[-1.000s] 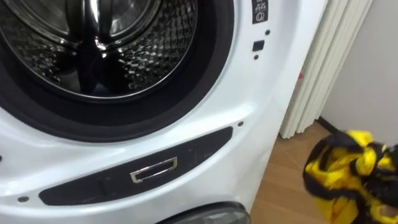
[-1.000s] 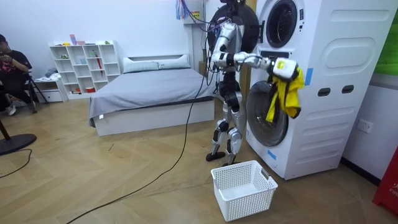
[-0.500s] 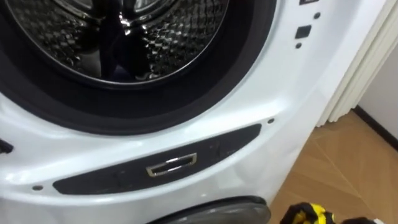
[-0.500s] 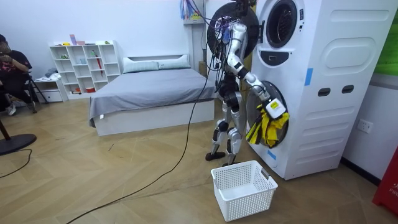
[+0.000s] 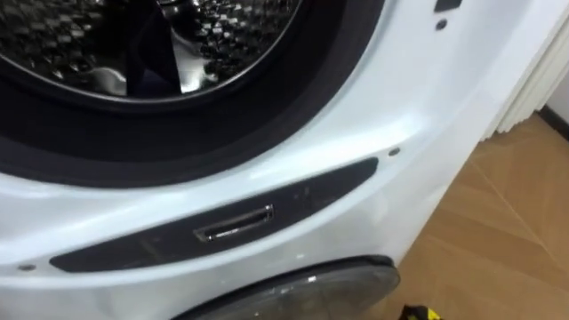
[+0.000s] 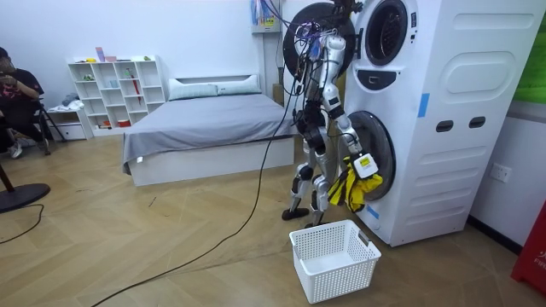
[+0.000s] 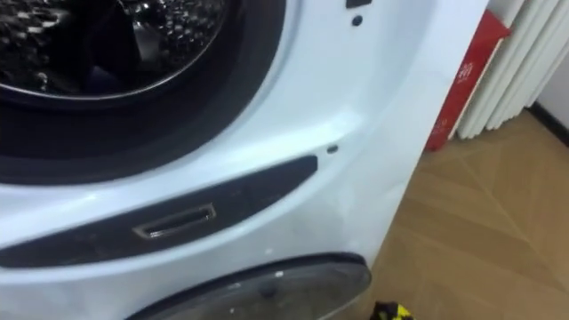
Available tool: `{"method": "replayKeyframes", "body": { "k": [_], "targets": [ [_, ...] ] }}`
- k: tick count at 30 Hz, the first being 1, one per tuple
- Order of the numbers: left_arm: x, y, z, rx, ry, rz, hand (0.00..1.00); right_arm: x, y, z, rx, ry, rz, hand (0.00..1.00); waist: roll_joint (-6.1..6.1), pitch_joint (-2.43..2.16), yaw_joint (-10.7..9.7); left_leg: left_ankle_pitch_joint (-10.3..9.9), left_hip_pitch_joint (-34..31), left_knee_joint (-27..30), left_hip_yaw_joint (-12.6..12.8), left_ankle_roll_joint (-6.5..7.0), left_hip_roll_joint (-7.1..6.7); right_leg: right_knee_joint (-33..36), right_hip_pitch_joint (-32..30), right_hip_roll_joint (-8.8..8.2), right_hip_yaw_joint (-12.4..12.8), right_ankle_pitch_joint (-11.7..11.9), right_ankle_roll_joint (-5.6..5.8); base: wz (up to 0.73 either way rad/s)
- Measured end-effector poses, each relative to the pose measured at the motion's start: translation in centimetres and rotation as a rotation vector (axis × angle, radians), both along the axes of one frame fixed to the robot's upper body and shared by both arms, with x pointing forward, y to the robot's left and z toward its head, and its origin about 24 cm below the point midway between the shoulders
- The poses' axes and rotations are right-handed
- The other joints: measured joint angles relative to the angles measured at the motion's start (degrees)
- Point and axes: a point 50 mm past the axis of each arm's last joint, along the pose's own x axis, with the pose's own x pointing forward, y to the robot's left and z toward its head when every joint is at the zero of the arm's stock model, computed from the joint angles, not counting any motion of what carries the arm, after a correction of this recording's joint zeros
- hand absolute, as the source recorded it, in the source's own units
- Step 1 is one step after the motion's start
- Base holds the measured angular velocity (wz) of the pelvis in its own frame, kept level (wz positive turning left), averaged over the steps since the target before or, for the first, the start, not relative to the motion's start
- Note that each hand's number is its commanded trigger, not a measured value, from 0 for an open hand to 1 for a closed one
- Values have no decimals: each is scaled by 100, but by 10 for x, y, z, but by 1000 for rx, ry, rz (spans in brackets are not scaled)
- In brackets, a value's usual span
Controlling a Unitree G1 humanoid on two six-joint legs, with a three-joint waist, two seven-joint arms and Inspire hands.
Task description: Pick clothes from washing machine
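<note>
Right arm is angled downward and forward from the shoulder; right hand [image 6: 365, 164] is seen closed around a crumpled yellow-and-black garment [image 6: 348, 189], beside the thigh.

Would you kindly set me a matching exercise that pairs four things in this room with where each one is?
Things:
1. cloth
2. basket
3. bed
4. shelf

Places:
a. between shelf and robot
b. hanging from the right hand
c. between the seated person and the bed
d. on the floor by the washer

Pairs: 1-b, 2-d, 3-a, 4-c
</note>
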Motion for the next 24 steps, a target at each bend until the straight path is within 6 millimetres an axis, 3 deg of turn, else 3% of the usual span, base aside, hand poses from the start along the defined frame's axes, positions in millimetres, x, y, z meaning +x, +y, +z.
{"method": "replayKeyframes", "body": {
  "k": [6, 8, 13, 20, 24],
  "targets": [
    [-7, 4, -2, 80, -10, 36, 0, -3, -1, -3, -31, -9, -47, 100, -56, 22, 8, 38, -337, 33, 8, 60, -48, 61, -364, -42, 6, 72, 46, -1],
    [-9, 1, -3, 127, -28, 43, 0, -5, 3, -8, -36, 3, -76, 100, -143, 66, 14, 49, -385, 13, 12, 78, -82, 107, -451, -47, 34, 84, 50, -12],
    [-16, -16, -12, 148, -13, 32, 0, -14, 13, -20, -36, 40, -121, 100, -274, 54, -5, 52, -434, -40, 22, 85, -124, 52, -542, -4, 208, 130, 101, -16],
    [3, -17, -11, 170, -69, 52, 0, -16, 5, -17, -91, 8, -189, 100, -270, 37, -93, 69, -464, -36, 20, 115, -162, 57, -573, -51, 191, 148, 112, -2],
    [13, -17, -8, 169, -99, 48, 0, -11, -12, -6, -144, -40, -221, 100, -109, 11, -154, 76, -559, 0, 21, 128, -186, 58, -659, -77, 202, 177, 155, 0]
  ]
}}
